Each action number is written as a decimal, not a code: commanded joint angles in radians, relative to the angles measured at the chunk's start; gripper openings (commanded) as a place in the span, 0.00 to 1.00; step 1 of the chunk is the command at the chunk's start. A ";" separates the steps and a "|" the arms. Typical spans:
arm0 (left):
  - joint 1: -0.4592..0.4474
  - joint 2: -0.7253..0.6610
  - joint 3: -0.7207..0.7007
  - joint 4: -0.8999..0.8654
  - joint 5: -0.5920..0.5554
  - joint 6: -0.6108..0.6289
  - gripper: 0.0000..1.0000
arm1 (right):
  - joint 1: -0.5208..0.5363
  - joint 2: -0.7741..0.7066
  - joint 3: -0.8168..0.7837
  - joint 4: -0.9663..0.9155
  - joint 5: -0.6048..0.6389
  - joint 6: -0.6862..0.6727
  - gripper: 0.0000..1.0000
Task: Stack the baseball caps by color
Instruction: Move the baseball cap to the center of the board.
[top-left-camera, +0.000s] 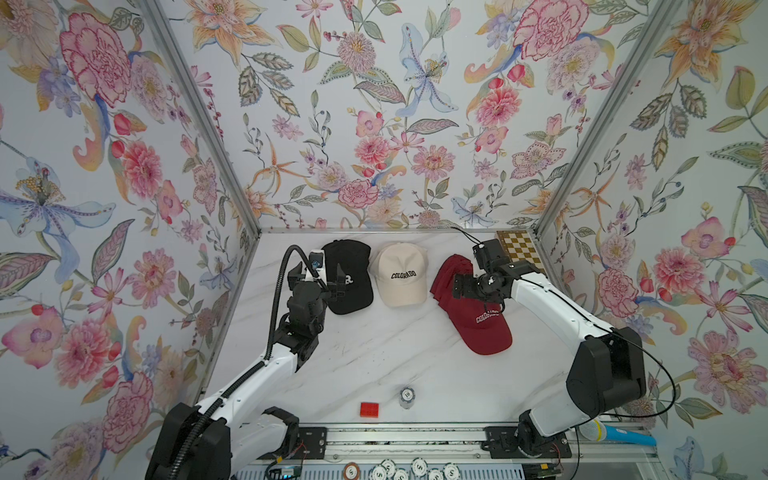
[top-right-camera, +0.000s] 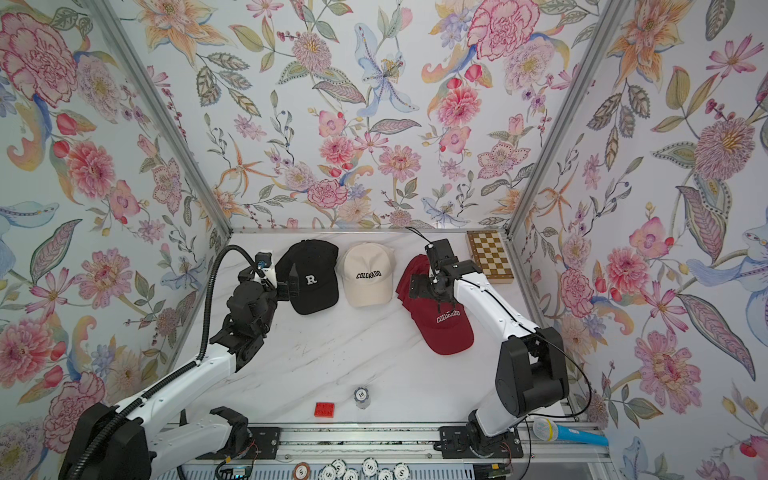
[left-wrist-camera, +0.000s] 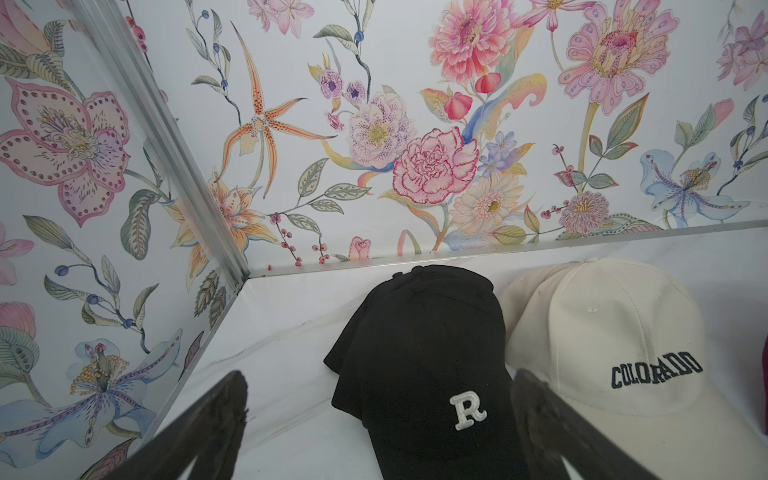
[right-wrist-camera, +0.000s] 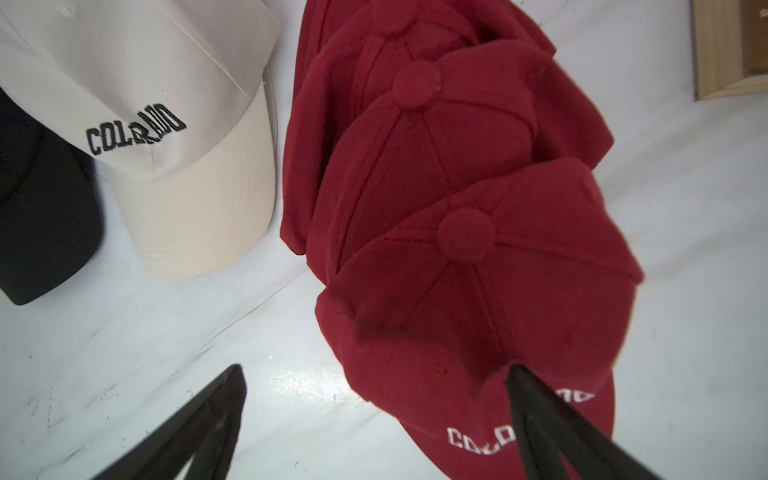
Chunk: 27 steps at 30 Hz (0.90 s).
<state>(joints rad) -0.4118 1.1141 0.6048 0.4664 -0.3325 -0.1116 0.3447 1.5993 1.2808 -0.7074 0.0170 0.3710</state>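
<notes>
Evidently near complete: black caps (top-right-camera: 312, 276) far left, cream caps (top-right-camera: 368, 274) far centre, maroon caps (top-right-camera: 446, 328) far right in a loosely shingled pile, none lying loose elsewhere on the table (top-right-camera: 291, 365); left gripper (left-wrist-camera: 379, 372) and right gripper (right-wrist-camera: 376, 367) both gape wide, holding nothing.

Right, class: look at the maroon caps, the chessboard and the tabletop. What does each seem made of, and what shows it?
Maroon caps: matte woven fabric; stitched seams, covered button. Chessboard: probably wood; pale plain edge, brown and cream squares. Tabletop: glossy marble-look surface, grey veins, glare; stone or laminate, cannot tell.
</notes>
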 joint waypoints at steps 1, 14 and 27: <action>-0.007 -0.002 -0.020 0.030 0.021 0.013 1.00 | 0.008 0.038 0.039 -0.025 0.043 -0.004 0.99; -0.002 0.052 0.033 0.041 0.039 0.062 1.00 | -0.012 0.149 0.081 -0.021 0.191 0.168 0.99; 0.037 0.111 0.079 0.060 0.085 0.087 1.00 | -0.059 0.250 0.108 0.056 0.135 0.334 0.99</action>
<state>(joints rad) -0.3912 1.2156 0.6506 0.4965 -0.2687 -0.0410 0.2920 1.8065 1.3613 -0.6643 0.1619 0.6388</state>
